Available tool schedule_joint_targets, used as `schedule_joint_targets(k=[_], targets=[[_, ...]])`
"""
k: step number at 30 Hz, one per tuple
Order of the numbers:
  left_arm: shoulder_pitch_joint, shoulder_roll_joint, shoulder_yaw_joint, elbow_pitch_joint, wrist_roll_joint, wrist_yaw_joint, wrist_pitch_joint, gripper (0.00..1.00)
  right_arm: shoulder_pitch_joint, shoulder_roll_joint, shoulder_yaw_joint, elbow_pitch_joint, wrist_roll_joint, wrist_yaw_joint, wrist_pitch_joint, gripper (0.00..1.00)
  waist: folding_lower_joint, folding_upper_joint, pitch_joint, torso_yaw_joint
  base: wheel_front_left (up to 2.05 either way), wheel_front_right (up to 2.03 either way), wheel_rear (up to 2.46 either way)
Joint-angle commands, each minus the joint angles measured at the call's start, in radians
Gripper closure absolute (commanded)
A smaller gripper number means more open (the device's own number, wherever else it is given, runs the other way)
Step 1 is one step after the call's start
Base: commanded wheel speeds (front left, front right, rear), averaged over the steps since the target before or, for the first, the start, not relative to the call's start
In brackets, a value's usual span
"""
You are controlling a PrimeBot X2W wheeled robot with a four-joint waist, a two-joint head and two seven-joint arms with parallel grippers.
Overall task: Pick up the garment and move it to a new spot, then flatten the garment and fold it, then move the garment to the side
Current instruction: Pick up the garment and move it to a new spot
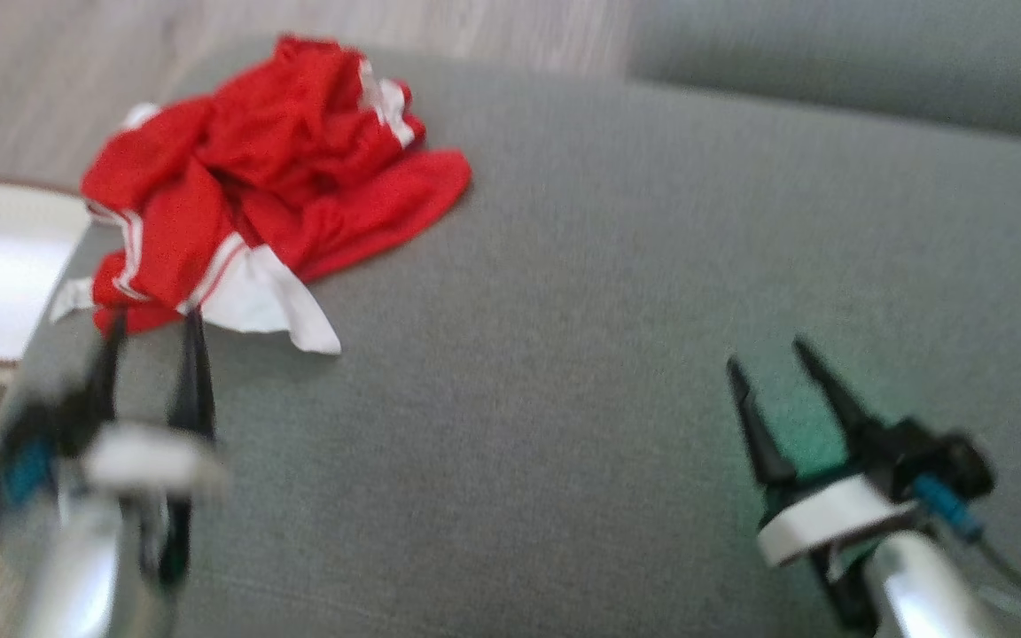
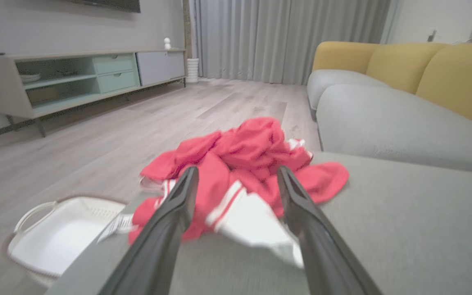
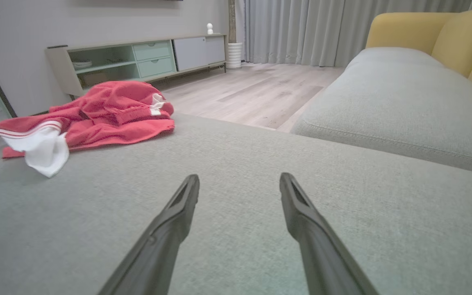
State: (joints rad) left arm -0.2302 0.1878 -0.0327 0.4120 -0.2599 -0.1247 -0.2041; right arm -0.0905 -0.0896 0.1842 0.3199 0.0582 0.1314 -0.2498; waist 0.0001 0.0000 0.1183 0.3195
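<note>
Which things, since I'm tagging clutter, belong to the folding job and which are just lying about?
Job: crumpled red-and-white garment; left hand, open at its near edge; right hand, open, apart from it; grey sofa seat under it.
Lying about: white basket on the floor; low cabinet; curtains.

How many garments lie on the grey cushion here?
1: the crumpled red-and-white garment at the far-left corner of the cushion, just ahead of the left claw. Its folds could hide a second piece.

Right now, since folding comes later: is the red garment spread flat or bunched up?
Bunched up: the red garment lies in a crumpled heap of overlapping folds on the grey sofa cushion.
</note>
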Motion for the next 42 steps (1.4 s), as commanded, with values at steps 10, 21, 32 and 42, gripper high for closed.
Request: schedule_joint_targets(k=[10,21,32,42], targets=[[-0.531,0.137,-0.118,0.098,-0.101,-0.006,0.125,0.00,-0.105,-0.175,0.006,-0.143,-0.032,-0.001,-0.002,0.00,-0.0001,0.0000,0.338,-0.009,0.00,0.00,0.00],[-0.803,0.150,-0.191,0.513,-0.077,-0.001,0.192,0.00,-0.009,-0.251,-0.017,-0.403,-0.017,-0.001,0.095,0.00,-0.0001,0.0000,0.439,-0.072,0.00,0.00,0.00],[-0.900,0.148,-0.227,0.710,-0.075,-0.002,0.117,1.00,0.032,-0.226,-0.037,-0.471,-0.016,-0.001,0.111,0.00,-0.0001,0.0000,0.415,-0.123,0.00,0.00,0.00],[-0.956,0.195,-0.321,0.609,-0.118,-0.006,0.079,1.00,0.028,-0.124,0.015,-0.307,0.015,-0.001,0.025,0.00,-0.0001,0.0000,0.194,-0.161,0.00,0.00,0.00]])
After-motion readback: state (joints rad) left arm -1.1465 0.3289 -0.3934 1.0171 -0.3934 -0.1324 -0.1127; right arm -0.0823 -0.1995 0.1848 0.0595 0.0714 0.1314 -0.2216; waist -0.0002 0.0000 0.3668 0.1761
